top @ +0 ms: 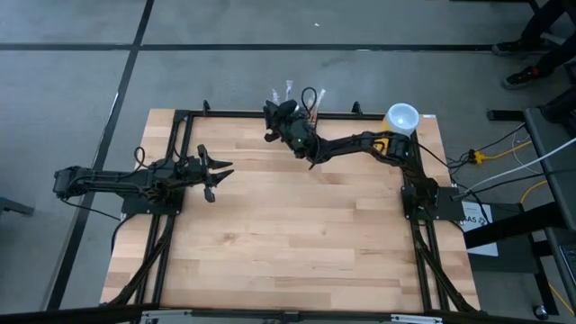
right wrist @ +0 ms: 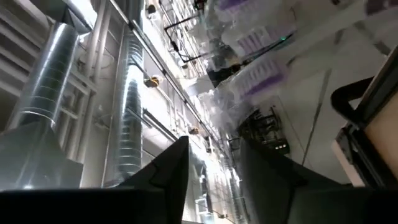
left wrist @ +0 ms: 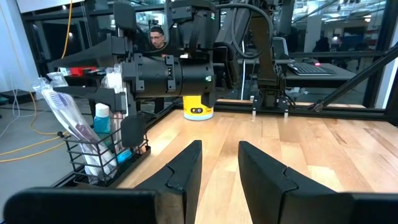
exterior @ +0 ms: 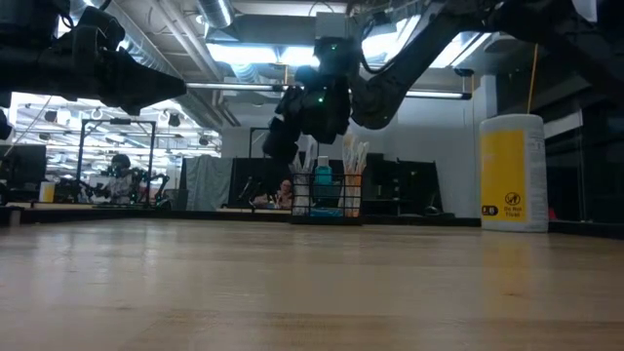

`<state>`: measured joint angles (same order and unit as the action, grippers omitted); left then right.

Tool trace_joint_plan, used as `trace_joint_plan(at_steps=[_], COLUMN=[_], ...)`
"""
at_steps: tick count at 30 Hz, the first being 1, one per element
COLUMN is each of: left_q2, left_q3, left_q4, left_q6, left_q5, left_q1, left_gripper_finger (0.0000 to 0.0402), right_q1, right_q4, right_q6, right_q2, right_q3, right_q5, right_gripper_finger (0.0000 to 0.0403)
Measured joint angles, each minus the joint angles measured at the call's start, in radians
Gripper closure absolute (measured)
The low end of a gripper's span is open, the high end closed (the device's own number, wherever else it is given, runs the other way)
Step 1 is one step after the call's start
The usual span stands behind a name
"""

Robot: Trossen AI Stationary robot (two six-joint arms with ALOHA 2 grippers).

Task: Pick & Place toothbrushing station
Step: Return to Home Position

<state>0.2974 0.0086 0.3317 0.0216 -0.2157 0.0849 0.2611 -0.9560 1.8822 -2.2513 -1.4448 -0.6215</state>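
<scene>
The toothbrushing station (exterior: 327, 200), a small black wire rack (left wrist: 102, 158) holding wrapped toothbrushes and a white-capped bottle, stands on its base at the far edge of the table (top: 306, 99). My right gripper (top: 274, 117) reaches to it from the right and hovers by the rack's top (left wrist: 127, 115). It is open (right wrist: 214, 168) with nothing between its fingers; wrapped toothbrushes (right wrist: 261, 74) show just beyond them. My left gripper (top: 216, 171) waits open at the table's left (left wrist: 217, 168).
A yellow-and-white wipes canister stands at the far right corner (exterior: 512, 174). The black frame rails (top: 180, 162) run along the table's sides and far edge. The wooden top (top: 297, 234) stretches toward the near edge.
</scene>
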Motion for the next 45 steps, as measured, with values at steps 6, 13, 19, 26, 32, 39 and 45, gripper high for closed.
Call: trace_joint_plan(at_steps=[6,13,19,26,32,39,45], left_q2=[0.000,0.000,0.000,0.000,0.000,0.000,0.000], left_q3=[0.000,0.000,0.000,0.000,0.000,0.000,0.000], left_q4=[0.000,0.000,-0.001,0.000,0.000,0.000,0.000], left_q6=[0.000,0.000,0.000,0.000,0.000,0.000,0.000], left_q5=[0.000,0.000,0.000,0.000,0.000,0.000,0.000], left_q1=[0.000,0.000,0.000,0.000,0.000,0.000,0.000], left_gripper_finger=[0.0302,0.0302,0.0302,0.0302,0.0302,0.0302,0.0302], right_q1=[-0.036,-0.085,-0.085,-0.125,-0.201,-0.356,-0.429], right_q4=[-0.185,-0.559,-0.588,0.066,1.062,1.841,1.888], right_q6=[-0.096,-0.423,-0.668,-1.062,-1.523,-1.722,-1.717], right_q2=[0.000,0.009,0.138,0.476,0.716,0.814,0.996], right_q3=[0.000,0.000,0.001,-0.008,-0.222,-0.454,-0.322], right_q5=[0.028,0.175,0.610,0.926,0.860,0.480,0.396], right_gripper_finger=[0.0255,0.0254,0.0254,0.0254,0.0254,0.0254,0.0254])
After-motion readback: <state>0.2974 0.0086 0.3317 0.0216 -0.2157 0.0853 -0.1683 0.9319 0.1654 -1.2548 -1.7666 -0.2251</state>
